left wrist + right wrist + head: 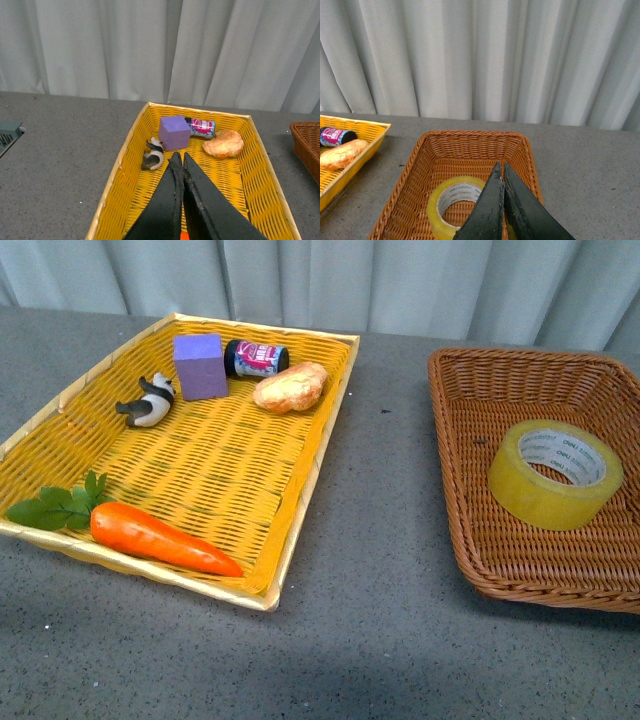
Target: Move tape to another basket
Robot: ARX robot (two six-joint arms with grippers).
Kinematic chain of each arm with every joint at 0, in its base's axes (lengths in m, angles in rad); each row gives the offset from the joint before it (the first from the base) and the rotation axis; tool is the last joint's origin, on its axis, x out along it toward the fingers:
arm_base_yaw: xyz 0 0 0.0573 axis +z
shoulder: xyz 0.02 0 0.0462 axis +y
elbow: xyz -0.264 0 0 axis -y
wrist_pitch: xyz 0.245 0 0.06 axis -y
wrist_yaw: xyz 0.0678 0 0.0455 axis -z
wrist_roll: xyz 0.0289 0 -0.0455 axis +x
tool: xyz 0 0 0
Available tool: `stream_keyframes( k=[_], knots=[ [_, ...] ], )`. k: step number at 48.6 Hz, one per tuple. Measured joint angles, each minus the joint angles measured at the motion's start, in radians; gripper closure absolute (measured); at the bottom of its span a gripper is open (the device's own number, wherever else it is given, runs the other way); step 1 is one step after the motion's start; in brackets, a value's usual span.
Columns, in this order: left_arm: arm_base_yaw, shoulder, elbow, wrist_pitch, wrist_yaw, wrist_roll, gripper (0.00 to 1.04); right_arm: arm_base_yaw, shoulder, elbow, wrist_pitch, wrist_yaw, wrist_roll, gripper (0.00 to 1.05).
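The roll of yellow tape (555, 473) lies flat inside the brown wicker basket (470, 390) at the right; it also shows in the right wrist view (445, 205). The brown basket shows in that view too (470, 145). My right gripper (500, 167) is shut and empty, held level on the near side of the basket. My left gripper (179, 157) is shut and empty, held level on the near side of the shallow yellow tray (250, 165). Neither arm shows in the front view.
The yellow tray (300, 490) at the left holds a purple block (200, 366), a panda figure (148, 402), a small can (256, 358), a bread roll (290, 387) and a carrot (160, 538). Grey tabletop lies between tray and basket. A curtain hangs behind.
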Motion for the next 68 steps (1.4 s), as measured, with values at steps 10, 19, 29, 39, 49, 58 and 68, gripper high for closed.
stream_keyframes(
  k=[10, 19, 29, 39, 49, 58, 68],
  knots=[
    [0.000, -0.108, -0.066, -0.042, 0.000, 0.000, 1.01, 0.000, -0.193, -0.041, -0.150, 0.000, 0.000, 1.04],
    [0.000, -0.254, -0.067, -0.171, 0.000, 0.000, 1.01, 0.000, -0.354, -0.059, -0.288, 0.000, 0.000, 1.04],
    [0.000, -0.372, -0.068, -0.277, 0.000, 0.000, 1.01, 0.000, -0.478, -0.064, -0.399, 0.000, 0.000, 1.04],
    [0.000, -0.491, -0.068, -0.391, 0.000, 0.000, 1.01, 0.000, -0.610, -0.064, -0.523, 0.000, 0.000, 1.04],
    [0.000, -0.582, -0.068, -0.481, 0.000, 0.000, 1.01, 0.000, -0.710, -0.064, -0.620, 0.000, 0.000, 1.04],
    [0.000, -0.645, -0.068, -0.544, 0.000, 0.000, 1.01, 0.000, -0.781, -0.064, -0.689, 0.000, 0.000, 1.04],
    [0.000, -0.702, -0.068, -0.600, 0.000, 0.000, 1.01, 0.000, -0.840, -0.064, -0.749, 0.000, 0.000, 1.04]
  ],
)
